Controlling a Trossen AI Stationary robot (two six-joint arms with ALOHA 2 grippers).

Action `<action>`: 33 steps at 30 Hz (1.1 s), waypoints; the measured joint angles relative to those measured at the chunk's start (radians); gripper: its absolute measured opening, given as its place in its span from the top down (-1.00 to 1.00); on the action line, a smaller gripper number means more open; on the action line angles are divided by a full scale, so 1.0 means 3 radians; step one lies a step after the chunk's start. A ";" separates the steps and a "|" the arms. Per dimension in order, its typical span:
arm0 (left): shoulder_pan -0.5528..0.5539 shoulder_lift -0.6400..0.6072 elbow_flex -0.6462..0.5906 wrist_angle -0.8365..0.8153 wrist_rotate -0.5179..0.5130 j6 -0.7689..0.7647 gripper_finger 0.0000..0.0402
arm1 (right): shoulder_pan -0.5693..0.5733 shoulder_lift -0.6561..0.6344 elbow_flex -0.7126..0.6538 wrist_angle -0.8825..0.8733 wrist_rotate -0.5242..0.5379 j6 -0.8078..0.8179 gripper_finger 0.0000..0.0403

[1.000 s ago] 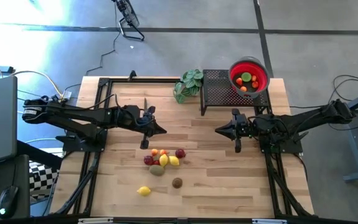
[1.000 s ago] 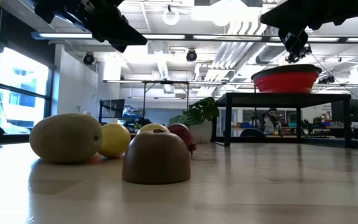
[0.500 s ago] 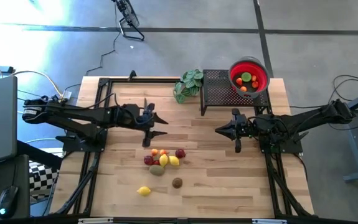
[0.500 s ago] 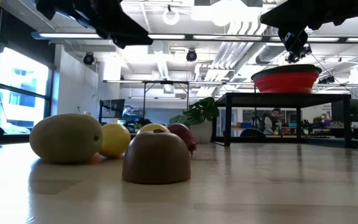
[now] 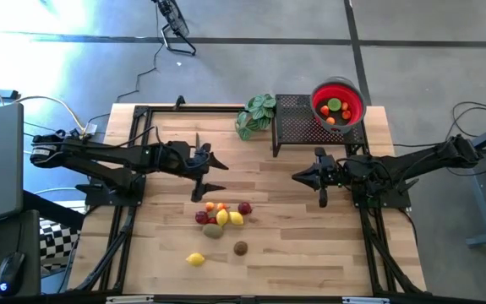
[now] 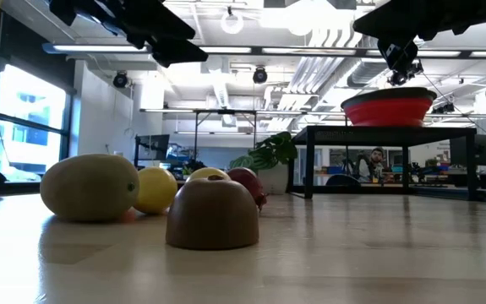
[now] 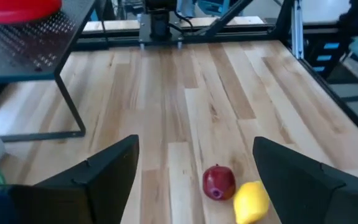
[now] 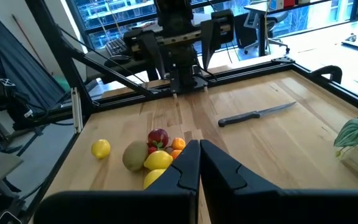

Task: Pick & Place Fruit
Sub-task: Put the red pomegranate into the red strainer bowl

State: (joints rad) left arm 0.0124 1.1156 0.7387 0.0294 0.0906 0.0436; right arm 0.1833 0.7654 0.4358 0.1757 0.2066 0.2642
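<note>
Several small toy fruits (image 5: 221, 214) lie in a cluster on the wooden table, with a yellow one (image 5: 195, 259) and a brown one (image 5: 240, 247) apart nearer the front edge. More fruits sit in the red bowl (image 5: 337, 103). My left gripper (image 5: 217, 176) hovers open above the table just beyond the cluster; in its wrist view (image 7: 196, 149) a red fruit (image 7: 218, 182) and a yellow one (image 7: 251, 200) lie below, between the fingers but untouched. My right gripper (image 5: 297, 177) is shut and empty in the air, right of centre.
The red bowl stands on a black mesh stand (image 5: 297, 122) at the back right, with a green leafy plant (image 5: 257, 114) to its left. A knife (image 8: 256, 114) lies on the table behind my left gripper. Bare wood stretches between the two grippers.
My left gripper has opened wide from shut while staying in place above the table. The fruits lie where they were.
</note>
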 joint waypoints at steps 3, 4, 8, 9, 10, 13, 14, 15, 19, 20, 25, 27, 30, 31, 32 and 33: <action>0.0000 0.0000 0.0000 -0.0002 -0.0001 -0.0177 -0.55 | 0.0000 -0.0001 0.0000 0.0000 0.0000 -0.0023 0.98; -0.0002 0.0000 0.0000 0.0003 -0.0001 -0.0227 -0.55 | 0.0000 -0.0001 0.0000 0.0000 0.0000 -0.0024 0.98; -0.0051 0.0000 0.0001 0.0026 -0.0021 -0.0329 -0.55 | 0.0000 -0.0001 0.0000 0.0000 0.0000 -0.0024 0.98; -0.0070 0.0000 0.0001 0.0054 -0.0025 -0.0338 -0.54 | 0.0000 -0.0001 0.0000 -0.0001 0.0000 -0.0024 0.98; -0.0099 0.0000 0.0001 0.0092 -0.0037 -0.0339 -0.54 | 0.0000 -0.0001 0.0000 -0.0001 0.0000 -0.0024 0.98; -0.0174 0.0000 0.0005 0.0132 -0.0150 -0.0338 -0.50 | 0.0000 -0.0001 0.0000 -0.0003 0.0000 -0.0025 0.98; -0.0198 0.0000 0.0005 0.0123 -0.0207 -0.0338 -0.48 | 0.0000 -0.0001 0.0000 -0.0003 0.0000 -0.0025 0.98; -0.0220 0.0000 0.0005 0.0111 -0.0247 -0.0338 -0.46 | 0.0000 -0.0001 0.0000 -0.0006 0.0000 -0.0025 0.98; -0.0225 0.0000 0.0005 0.0075 -0.0313 -0.0365 -0.40 | 0.0000 0.0000 0.0000 -0.0011 -0.0001 -0.0025 0.98; -0.0221 0.0000 0.0005 0.0081 -0.0319 -0.0388 -0.39 | 0.0000 -0.0001 0.0000 -0.0011 0.0000 -0.0025 0.98; -0.0217 0.0109 0.0070 0.0034 -0.0336 -0.0426 -0.36 | 0.0000 -0.0001 0.0001 -0.0012 0.0000 -0.0025 0.98; -0.0217 0.0242 0.0207 -0.0019 -0.0333 -0.0423 -0.36 | 0.0000 -0.0001 0.0001 -0.0013 0.0000 -0.0025 0.98; -0.0217 0.0492 0.0496 -0.0293 -0.0322 -0.0334 -0.36 | 0.0000 -0.0001 0.0003 -0.0022 0.0000 -0.0025 0.98; -0.0217 0.0583 0.0609 -0.0452 -0.0316 -0.0263 -0.36 | 0.0000 -0.0001 0.0003 -0.0022 0.0000 -0.0025 0.98; -0.0217 0.0669 0.0723 -0.0579 -0.0314 -0.0193 -0.36 | 0.0000 -0.0001 0.0003 -0.0025 0.0000 -0.0025 0.98; -0.0217 0.0736 0.0825 -0.0733 -0.0316 -0.0142 -0.36 | 0.0000 -0.0001 0.0003 -0.0027 0.0000 -0.0025 0.98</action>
State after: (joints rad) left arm -0.0527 1.3364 0.9863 -0.1905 -0.0041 0.0011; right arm 0.1833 0.7650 0.4366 0.1675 0.2065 0.2565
